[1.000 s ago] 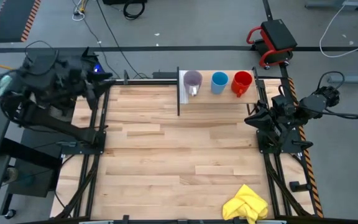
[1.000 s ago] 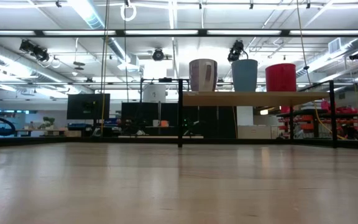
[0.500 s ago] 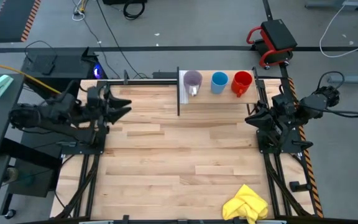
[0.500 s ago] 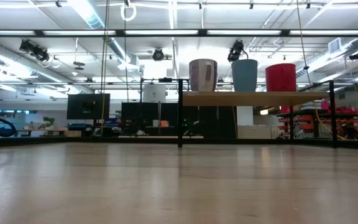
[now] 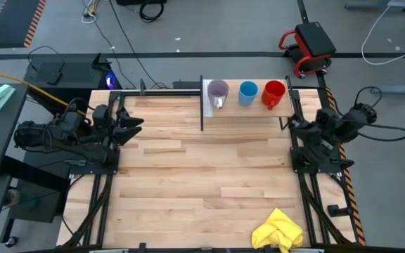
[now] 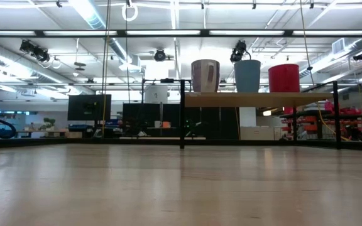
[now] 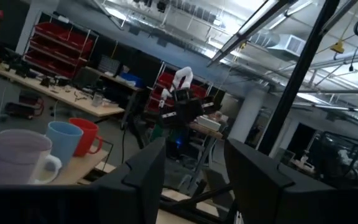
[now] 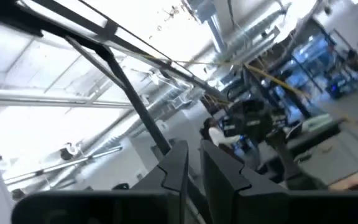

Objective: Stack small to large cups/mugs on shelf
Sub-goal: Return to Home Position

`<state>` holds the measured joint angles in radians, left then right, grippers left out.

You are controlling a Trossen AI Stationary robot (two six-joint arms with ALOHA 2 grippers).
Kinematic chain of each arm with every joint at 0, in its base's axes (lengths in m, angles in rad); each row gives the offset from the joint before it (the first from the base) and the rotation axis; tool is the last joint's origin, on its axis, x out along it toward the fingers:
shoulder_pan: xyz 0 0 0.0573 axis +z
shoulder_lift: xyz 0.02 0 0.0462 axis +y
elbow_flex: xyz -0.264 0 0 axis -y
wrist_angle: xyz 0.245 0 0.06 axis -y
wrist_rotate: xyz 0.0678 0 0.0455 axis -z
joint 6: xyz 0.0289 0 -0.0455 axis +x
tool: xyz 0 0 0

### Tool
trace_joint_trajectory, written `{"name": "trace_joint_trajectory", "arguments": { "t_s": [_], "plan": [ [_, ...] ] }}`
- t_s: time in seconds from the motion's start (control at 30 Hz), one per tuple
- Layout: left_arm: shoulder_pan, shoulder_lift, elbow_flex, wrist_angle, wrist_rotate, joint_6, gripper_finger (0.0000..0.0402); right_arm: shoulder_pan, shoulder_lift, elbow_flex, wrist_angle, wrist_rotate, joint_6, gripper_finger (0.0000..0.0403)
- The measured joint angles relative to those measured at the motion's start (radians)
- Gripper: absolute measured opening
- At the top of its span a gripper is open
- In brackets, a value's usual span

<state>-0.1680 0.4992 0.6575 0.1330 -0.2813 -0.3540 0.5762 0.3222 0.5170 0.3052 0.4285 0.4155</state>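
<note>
Cups (image 5: 248,93), three glossy round ones, line the pale wooden shelf (image 5: 241,110); left hand (image 5: 136,121) spread, right hand (image 5: 292,126) pressed together.

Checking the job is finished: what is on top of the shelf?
Three upright cups in a row: purple mug, blue cup, red mug. They cover the shelf board beneath them.

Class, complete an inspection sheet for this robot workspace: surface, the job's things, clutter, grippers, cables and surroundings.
Surface: wooden table, no spills seen.
Job's things: purple mug, blue cup and red mug upright in a row on the shelf, apart.
Clutter: yellow cloth at the table's right corner, far from the shelf.
Grippers: left gripper open, empty, at the left edge; right gripper empty, at the right edge.
Cables: black cables on the floor; yellow cable by the left arm.
Surroundings: red-and-black device on the floor.
</note>
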Motion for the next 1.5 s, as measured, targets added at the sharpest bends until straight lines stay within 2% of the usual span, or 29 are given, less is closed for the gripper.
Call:
{"name": "trace_joint_trajectory", "arguments": {
  "t_s": [0.17,0.3,0.47,0.73,0.93,1.3,1.5],
  "plan": [
    [0.000,0.004,0.000,-0.003,0.027,0.039,0.0176,0.002,-0.147,-0.025,-0.003,0.043,-0.107,0.0050],
    [0.000,0.004,0.000,-0.002,0.038,0.037,0.0177,0.002,-0.197,-0.046,-0.023,0.043,-0.121,0.0050],
    [0.000,0.004,-0.084,0.113,0.038,0.030,0.0173,0.002,-0.193,-0.115,0.015,0.043,-0.055,0.0050],
    [0.000,-0.020,-0.274,0.360,0.037,0.024,0.0178,0.002,-0.181,-0.317,0.347,0.030,-0.047,0.0050],
    [0.000,-0.042,-0.342,0.393,0.036,0.023,0.0173,0.002,-0.181,-0.411,0.416,0.016,-0.009,0.0050],
    [0.000,-0.042,-0.430,0.445,0.036,-0.009,0.0174,0.002,-0.181,-0.493,0.444,0.008,0.030,0.0050],
    [0.001,-0.046,-0.436,0.471,0.036,0.014,0.0175,-0.004,-0.181,-0.508,0.564,0.008,-0.072,0.0050]
  ]
}}
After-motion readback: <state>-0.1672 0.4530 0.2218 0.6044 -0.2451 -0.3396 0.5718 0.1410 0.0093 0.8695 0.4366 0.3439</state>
